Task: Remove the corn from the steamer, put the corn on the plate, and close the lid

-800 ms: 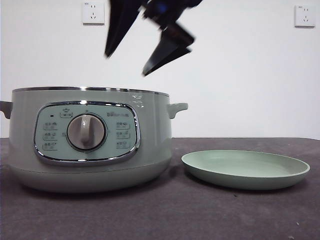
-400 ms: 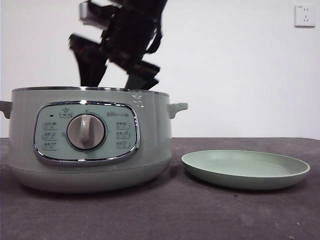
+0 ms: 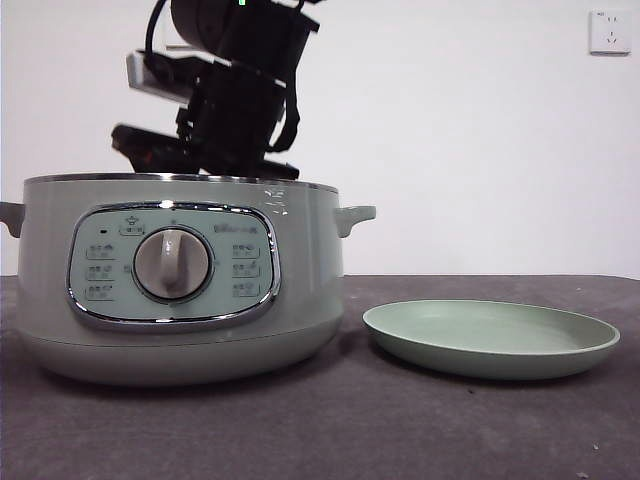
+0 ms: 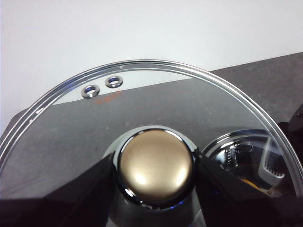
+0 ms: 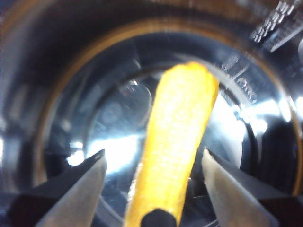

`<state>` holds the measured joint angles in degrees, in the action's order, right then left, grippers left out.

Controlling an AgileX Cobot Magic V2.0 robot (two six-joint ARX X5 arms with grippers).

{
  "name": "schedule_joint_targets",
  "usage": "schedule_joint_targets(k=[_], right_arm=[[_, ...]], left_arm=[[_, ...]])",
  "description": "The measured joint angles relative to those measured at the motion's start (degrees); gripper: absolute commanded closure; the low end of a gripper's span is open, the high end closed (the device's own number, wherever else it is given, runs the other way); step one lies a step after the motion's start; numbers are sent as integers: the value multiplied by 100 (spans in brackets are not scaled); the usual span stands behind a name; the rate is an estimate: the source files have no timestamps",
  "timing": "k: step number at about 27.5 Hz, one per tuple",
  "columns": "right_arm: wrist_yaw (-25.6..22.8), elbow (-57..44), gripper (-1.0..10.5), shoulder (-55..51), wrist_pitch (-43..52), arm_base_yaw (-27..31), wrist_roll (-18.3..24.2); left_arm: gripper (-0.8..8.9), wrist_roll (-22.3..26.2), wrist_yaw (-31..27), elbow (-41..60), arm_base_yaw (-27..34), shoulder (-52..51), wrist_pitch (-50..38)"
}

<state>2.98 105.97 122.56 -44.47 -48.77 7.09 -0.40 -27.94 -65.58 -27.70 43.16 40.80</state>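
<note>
The sage-green steamer [image 3: 180, 280] stands open at the left in the front view. My right gripper [image 5: 154, 152] is down inside it, its arm [image 3: 225, 100] rising above the rim. Its jaws are open on either side of the yellow corn [image 5: 182, 142], which lies on the shiny pot floor; there are gaps between jaws and cob. My left gripper [image 4: 155, 163] is shut on the knob [image 4: 156, 163] of the glass lid [image 4: 156, 101] and holds it off to the side, outside the front view. The pale green plate [image 3: 490, 338] lies bare to the right of the steamer.
The steamer's side handle [image 3: 355, 215] sticks out toward the plate. The dark table [image 3: 400, 430] runs to the front. Through the lid's glass the steamer's rim [image 4: 236, 146] shows close by. White wall with a socket [image 3: 610, 32] behind.
My right arm has come down from above the steamer, shifting left, and its jaws have gone below the rim. Steamer and plate have not moved.
</note>
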Motion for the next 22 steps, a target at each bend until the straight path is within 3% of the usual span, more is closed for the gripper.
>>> schedule_joint_targets(k=[7,18,22], right_arm=[[-7,0,956,87,72,7,2],[-37,0,959,20,127,2,-66],[-269,-2,959,-470,-63,33,-138]], left_arm=[[823,0,0,0,0,0,129],[823,0,2,0,0,0,181],[823,0,11,0,0,0,184]])
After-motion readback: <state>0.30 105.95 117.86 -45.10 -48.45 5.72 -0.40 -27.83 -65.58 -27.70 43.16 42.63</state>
